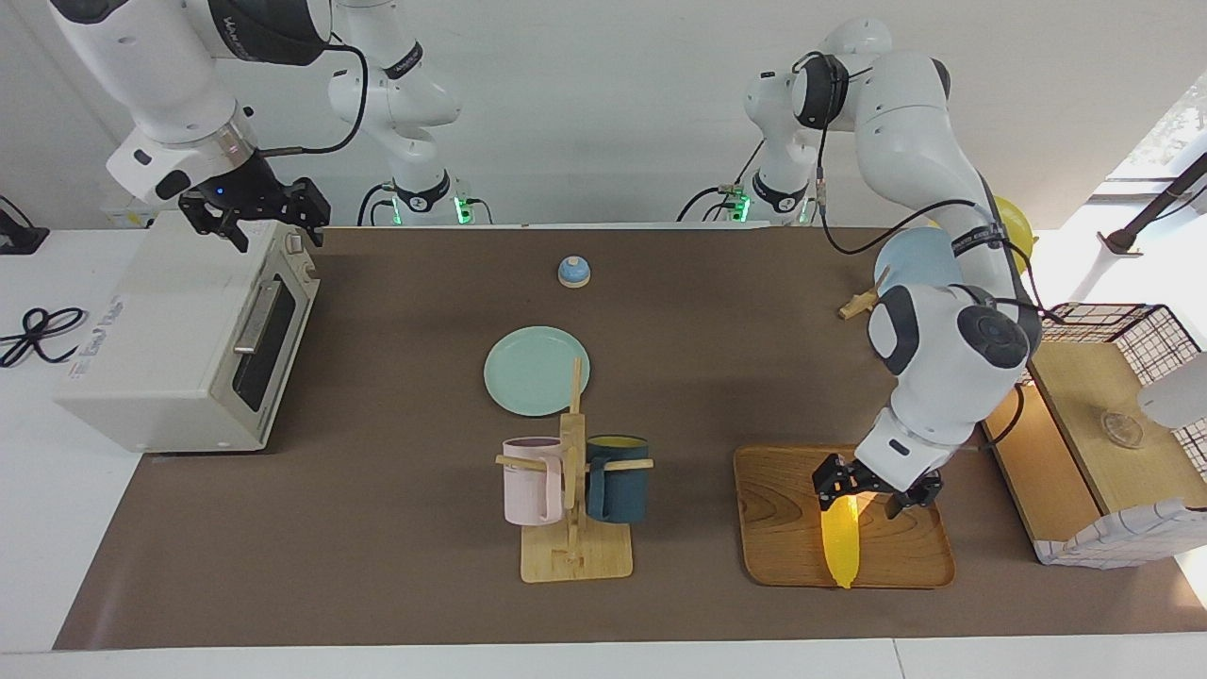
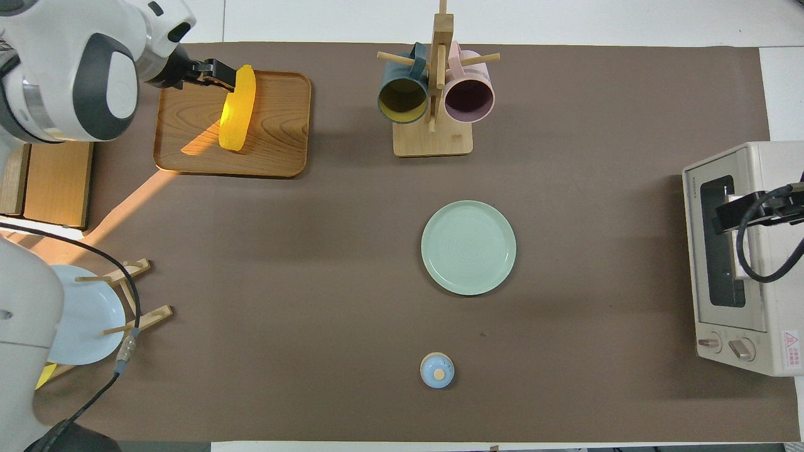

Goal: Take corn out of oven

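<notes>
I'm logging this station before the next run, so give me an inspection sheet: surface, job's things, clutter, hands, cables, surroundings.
Surface: brown table mat, flat.
Job's things: corn lies on the wooden tray; oven door shut.
Clutter: green plate, mug rack with two mugs, small blue bell, plate stand.
Hands: left hand open, raised over the corn; right hand waits over the oven.
Cables: black cord beside the oven.
Surroundings: wire basket on a wooden box.
</notes>
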